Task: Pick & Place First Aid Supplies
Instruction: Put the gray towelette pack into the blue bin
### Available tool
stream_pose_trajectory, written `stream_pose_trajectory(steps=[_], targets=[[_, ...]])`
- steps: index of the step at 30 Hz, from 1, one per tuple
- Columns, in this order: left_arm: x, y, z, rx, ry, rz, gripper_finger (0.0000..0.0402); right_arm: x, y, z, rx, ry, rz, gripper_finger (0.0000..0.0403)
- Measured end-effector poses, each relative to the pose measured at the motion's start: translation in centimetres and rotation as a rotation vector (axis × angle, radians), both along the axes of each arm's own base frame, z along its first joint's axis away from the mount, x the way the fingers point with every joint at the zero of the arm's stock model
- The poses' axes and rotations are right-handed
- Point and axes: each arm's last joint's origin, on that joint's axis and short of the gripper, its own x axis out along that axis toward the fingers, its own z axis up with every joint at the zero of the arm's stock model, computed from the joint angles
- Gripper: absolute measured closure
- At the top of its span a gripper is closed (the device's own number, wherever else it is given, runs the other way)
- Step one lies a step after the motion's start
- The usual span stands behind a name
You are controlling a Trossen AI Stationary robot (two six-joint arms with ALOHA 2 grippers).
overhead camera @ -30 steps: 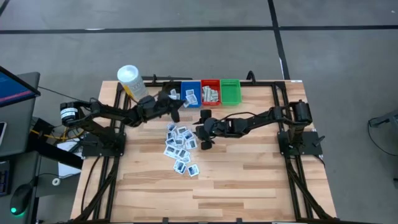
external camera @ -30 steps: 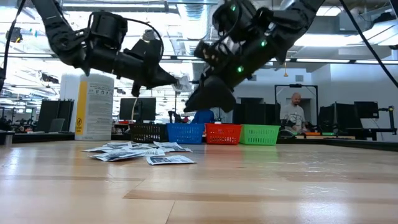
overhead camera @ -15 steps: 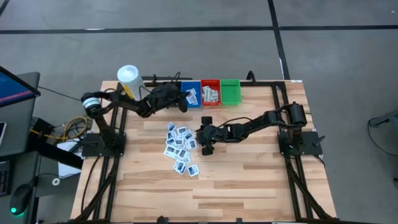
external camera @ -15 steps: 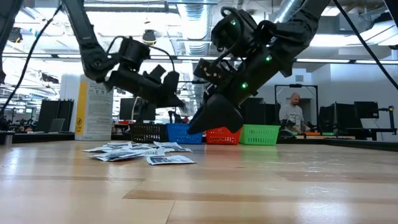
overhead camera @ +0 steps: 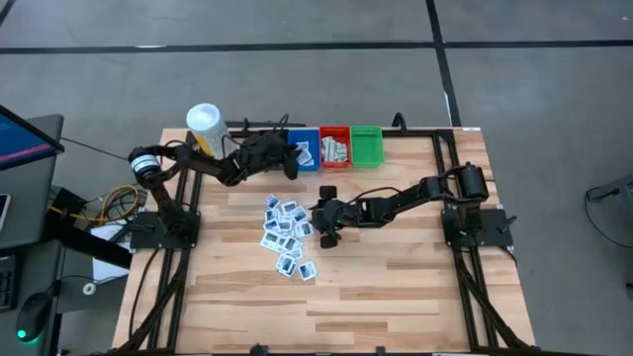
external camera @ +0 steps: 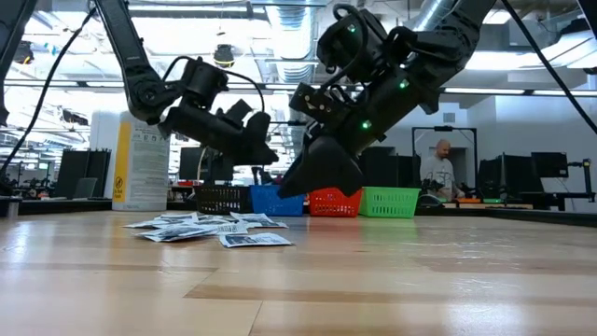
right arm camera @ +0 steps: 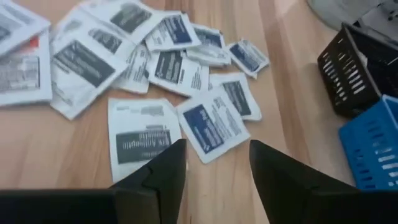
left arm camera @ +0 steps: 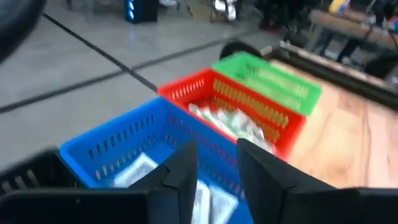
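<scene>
**Hovering over the blue bin, packets loose on the surface**

Standing left of the blue bin [overhead camera: 306, 150] is a white-capped whitish container with a yellow stripe on its label, and a black bin [right arm camera: 353, 67] sits directly beside the blue bin on that same side. The left tool [overhead camera: 289, 156] hangs over the blue bin's near-left corner; its wrist camera looks down past two parted, empty fingers [left arm camera: 186, 163] into the bin, where a few white packets lie on the floor. The first aid packets [overhead camera: 288, 235] (most of them, anyway) are scattered in a loose heap on the wooden surface [overhead camera: 396, 267], in front of the blue bin and well apart from it. The right tool [overhead camera: 325, 216] sits low just right of that heap, in front of the blue bin; its fingers [right arm camera: 163, 168] are spread with nothing between them, above a packet printed with dark lettering [right arm camera: 143, 142]. Right of the blue bin stands the red bin [overhead camera: 334, 146], holding more packets, then the green bin [overhead camera: 365, 144].
</scene>
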Motion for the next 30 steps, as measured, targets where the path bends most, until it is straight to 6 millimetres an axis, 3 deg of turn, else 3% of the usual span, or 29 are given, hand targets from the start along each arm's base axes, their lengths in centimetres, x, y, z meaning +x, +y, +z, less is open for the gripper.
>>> stream_pose_trajectory(steps=[6,12,16,23,30], targets=[[-2.1,-2.4,0.7,-0.063,0.111,-0.107,0.0274,0.4,0.3,0.5,0.061,-0.068,0.078,0.0229],[-5.3,-6.8,2.1,-0.078,0.028,-0.189,0.0281,0.5,0.6,0.0,0.146,-0.056,0.166,0.0234],[-6.8,-9.3,2.3,-0.088,-0.030,-0.240,0.0281,0.8,-0.1,-2.2,0.154,-0.009,0.159,0.0233],[-7.3,-12.0,2.3,-0.069,-0.052,-0.274,0.0281,1.8,-1.7,-5.6,0.243,0.052,0.142,0.0240],[-6.9,-13.2,2.1,-0.066,-0.048,-0.298,0.0280,1.8,-1.8,-7.7,0.362,0.096,0.143,0.0321]])
